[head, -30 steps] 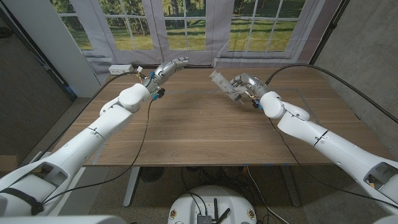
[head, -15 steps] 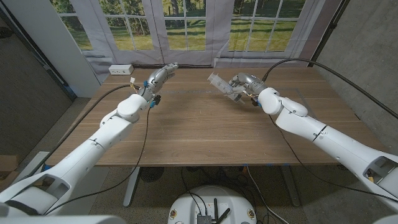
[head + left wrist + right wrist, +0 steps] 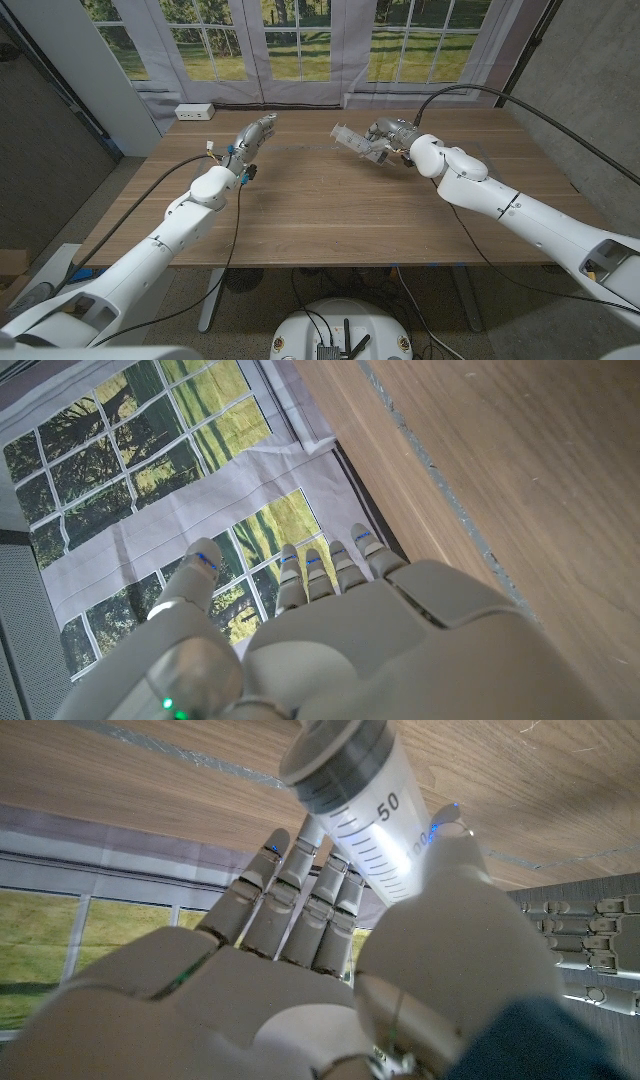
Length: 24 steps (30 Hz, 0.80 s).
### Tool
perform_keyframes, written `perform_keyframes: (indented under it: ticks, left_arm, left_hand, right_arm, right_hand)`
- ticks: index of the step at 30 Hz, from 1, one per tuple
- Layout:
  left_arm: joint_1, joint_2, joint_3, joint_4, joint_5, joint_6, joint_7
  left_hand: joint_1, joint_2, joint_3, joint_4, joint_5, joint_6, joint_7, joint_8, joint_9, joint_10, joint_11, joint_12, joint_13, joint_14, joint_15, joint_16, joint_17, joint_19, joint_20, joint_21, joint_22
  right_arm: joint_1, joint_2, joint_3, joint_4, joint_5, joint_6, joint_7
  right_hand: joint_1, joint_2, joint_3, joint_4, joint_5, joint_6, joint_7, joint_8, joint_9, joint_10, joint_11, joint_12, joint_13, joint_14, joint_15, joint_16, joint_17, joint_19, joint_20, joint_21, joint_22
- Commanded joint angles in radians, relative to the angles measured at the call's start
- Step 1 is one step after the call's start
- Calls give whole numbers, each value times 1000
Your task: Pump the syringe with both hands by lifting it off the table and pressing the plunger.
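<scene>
Syringe [image 3: 352,139], a clear plastic barrel with printed black graduations and a grey plunger seal inside, is up off the wood-grain desk [image 3: 320,200], tilted, grasped by the right hand [image 3: 385,138] between thumb and fingers [image 3: 300,890]. Left hand [image 3: 252,134], smooth grey shell, hovers well apart over the desk, fingers [image 3: 325,565] released, straight, holding nothing.
</scene>
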Motion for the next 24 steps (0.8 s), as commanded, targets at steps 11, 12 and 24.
perform_keyframes:
  ticks: [11,12,24]
  left_arm:
    - [16,-10,-9,52,-54,-23,-15]
    - [17,-13,-12,58,-60,-30,-17]
    - [6,-58,-26,135,-104,-86,-31]
  left_hand:
    - [6,9,-1,0,0,-4,-7,3,1,-10,0,3,2,-9,-29,4,2,-3,-4,2,3]
    - [6,8,-2,0,0,-4,-7,3,1,-10,-1,3,2,-9,-29,4,2,-3,-4,2,3]
    - [4,7,-7,2,-2,-31,-28,-3,1,-16,3,3,2,-15,-29,4,2,-2,-18,2,3]
  right_arm:
    - [100,79,-101,46,-122,-68,133]
    - [104,82,-108,47,-131,-73,139]
    - [127,120,-155,73,-187,-114,170]
  right_hand:
    - [182,226,0,5,3,54,-61,4,3,-5,-1,5,2,-7,-91,-1,5,14,-122,-2,3]
    - [181,226,0,6,3,54,-61,4,3,-5,-1,5,2,-8,-90,-1,5,14,-122,-2,3]
    - [163,228,-3,10,4,49,-59,3,3,-12,1,4,3,-15,-87,-6,3,13,-120,-4,3]
